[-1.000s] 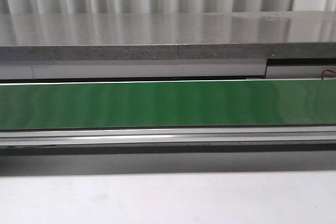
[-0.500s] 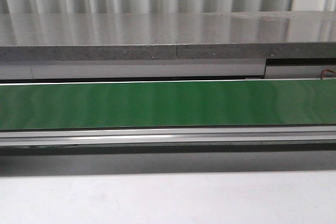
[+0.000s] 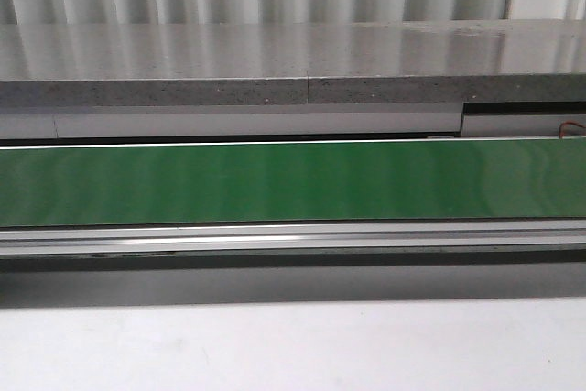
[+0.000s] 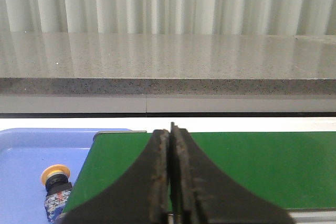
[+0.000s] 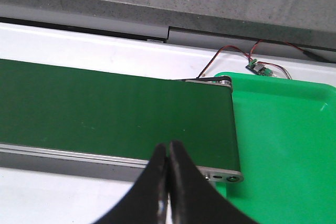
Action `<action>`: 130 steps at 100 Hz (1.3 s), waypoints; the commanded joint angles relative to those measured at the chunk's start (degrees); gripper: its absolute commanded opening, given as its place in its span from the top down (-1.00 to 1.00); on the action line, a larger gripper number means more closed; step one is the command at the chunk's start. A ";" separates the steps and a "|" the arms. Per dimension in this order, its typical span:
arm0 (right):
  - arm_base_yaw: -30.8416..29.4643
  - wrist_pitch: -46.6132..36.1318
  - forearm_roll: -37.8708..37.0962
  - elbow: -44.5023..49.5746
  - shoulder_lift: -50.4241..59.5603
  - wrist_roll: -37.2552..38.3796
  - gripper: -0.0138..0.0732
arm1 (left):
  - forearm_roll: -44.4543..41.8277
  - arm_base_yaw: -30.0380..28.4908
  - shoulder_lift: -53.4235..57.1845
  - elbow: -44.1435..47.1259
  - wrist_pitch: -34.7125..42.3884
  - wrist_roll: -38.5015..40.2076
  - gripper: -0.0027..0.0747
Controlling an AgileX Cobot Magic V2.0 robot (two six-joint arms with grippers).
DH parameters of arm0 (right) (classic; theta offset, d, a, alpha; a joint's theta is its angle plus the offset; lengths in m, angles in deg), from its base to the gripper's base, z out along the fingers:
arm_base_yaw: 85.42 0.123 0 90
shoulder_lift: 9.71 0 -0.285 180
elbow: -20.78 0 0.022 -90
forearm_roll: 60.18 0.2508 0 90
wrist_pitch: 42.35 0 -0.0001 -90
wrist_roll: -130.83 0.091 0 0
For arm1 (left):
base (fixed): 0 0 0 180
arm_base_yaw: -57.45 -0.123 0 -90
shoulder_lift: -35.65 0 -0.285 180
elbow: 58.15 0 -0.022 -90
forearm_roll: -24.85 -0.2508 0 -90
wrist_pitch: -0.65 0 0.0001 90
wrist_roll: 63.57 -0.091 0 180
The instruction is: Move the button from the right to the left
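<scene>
The button [image 4: 54, 188], with a yellow-orange cap, black collar and boxy body, lies in the blue tray [image 4: 21, 156] beside the end of the green belt [image 4: 252, 166] in the left wrist view. My left gripper [image 4: 171, 129] is shut with nothing in it, over the belt and apart from the button. My right gripper [image 5: 168, 148] is also shut and empty, near the front rail of the belt [image 5: 105, 108]. Neither gripper nor the button shows in the front view.
A green tray [image 5: 283, 145] sits past the belt's end in the right wrist view, nothing showing in it. A small circuit board with red wires [image 5: 257, 66] lies behind it. A grey stone ledge [image 3: 293, 66] runs behind the conveyor belt [image 3: 293, 180].
</scene>
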 commanded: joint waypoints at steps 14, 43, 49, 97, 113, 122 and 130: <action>1.64 -16.68 -0.39 9.75 7.27 -0.51 0.84 | 0.50 0.53 1.98 1.45 4.93 0.39 0.98; 3.03 -31.21 -0.46 27.49 22.33 1.46 0.84 | 0.50 0.53 1.98 1.45 4.93 0.39 0.98; 3.14 -32.15 -0.46 30.05 24.82 2.57 0.84 | 0.50 0.53 1.98 1.45 4.93 0.39 0.98; 5.78 -38.19 -4.89 36.36 25.10 11.05 0.84 | 0.50 0.53 1.98 1.45 4.93 0.39 0.98; 5.78 -38.25 -4.77 36.36 25.10 11.05 0.84 | 0.50 0.53 1.98 1.45 4.93 0.39 0.98; 5.78 -38.25 -4.77 36.36 25.10 11.05 0.84 | 0.50 0.53 1.98 1.45 4.93 0.39 0.98; 5.78 -38.25 -4.77 36.36 25.10 11.05 0.84 | 0.50 0.53 1.98 1.45 4.93 0.39 0.98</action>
